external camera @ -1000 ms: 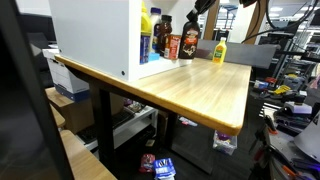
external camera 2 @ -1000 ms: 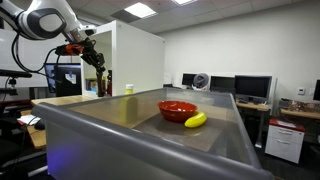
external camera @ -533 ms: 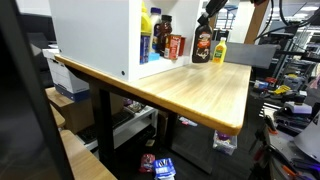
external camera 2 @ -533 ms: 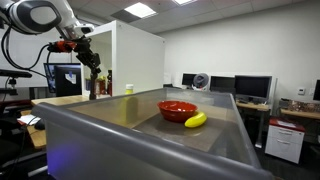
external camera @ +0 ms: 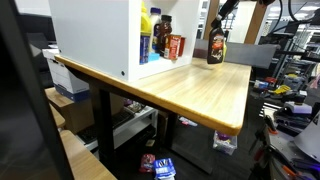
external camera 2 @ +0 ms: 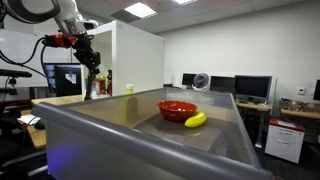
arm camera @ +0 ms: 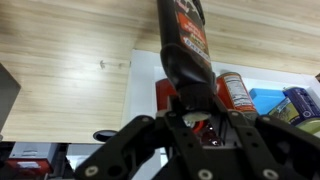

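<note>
My gripper (external camera: 219, 22) is shut on the top of a dark sauce bottle (external camera: 215, 48) with a red label and holds it upright just above the wooden table (external camera: 190, 90), out in front of the white cabinet (external camera: 95, 35). In an exterior view the gripper (external camera 2: 90, 62) hangs over the bottle (external camera 2: 92, 84). In the wrist view the fingers (arm camera: 196, 108) clamp the cap and the bottle (arm camera: 185, 40) points away over the tabletop.
The open cabinet holds a yellow bottle with a blue lower part, a dark bottle (external camera: 162, 38) and a red can (external camera: 175, 46); the can (arm camera: 236, 92) also shows in the wrist view. A grey bin (external camera 2: 120, 125) holds a red bowl (external camera 2: 177, 109) and a banana (external camera 2: 196, 120).
The gripper has carried the dark bottle out of the cabinet and away from it. It now stands in front of the yellow bottle that showed earlier.
</note>
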`<action>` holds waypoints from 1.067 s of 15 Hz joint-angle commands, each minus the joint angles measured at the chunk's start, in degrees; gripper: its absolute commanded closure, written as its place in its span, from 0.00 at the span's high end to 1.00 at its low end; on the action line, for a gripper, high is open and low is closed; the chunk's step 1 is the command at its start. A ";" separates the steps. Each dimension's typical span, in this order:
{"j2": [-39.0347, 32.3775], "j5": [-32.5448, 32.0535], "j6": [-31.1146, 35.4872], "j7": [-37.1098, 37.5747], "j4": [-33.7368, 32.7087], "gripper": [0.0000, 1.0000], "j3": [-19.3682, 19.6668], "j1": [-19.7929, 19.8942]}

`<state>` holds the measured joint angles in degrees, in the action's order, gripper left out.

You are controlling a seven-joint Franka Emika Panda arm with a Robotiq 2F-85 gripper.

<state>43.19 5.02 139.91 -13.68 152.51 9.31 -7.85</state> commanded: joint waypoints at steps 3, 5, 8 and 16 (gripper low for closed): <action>0.20 1.45 -2.74 -12.33 -1.95 0.08 7.65 -1.72; -0.41 2.31 -2.35 -16.11 -2.55 0.08 10.44 -3.00; -0.84 2.96 -2.49 -20.69 -3.51 0.08 13.80 -4.43; -0.76 8.29 -2.93 -34.84 -6.03 0.08 22.26 -8.67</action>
<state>43.13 9.92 138.82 -42.08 148.79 29.28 -15.17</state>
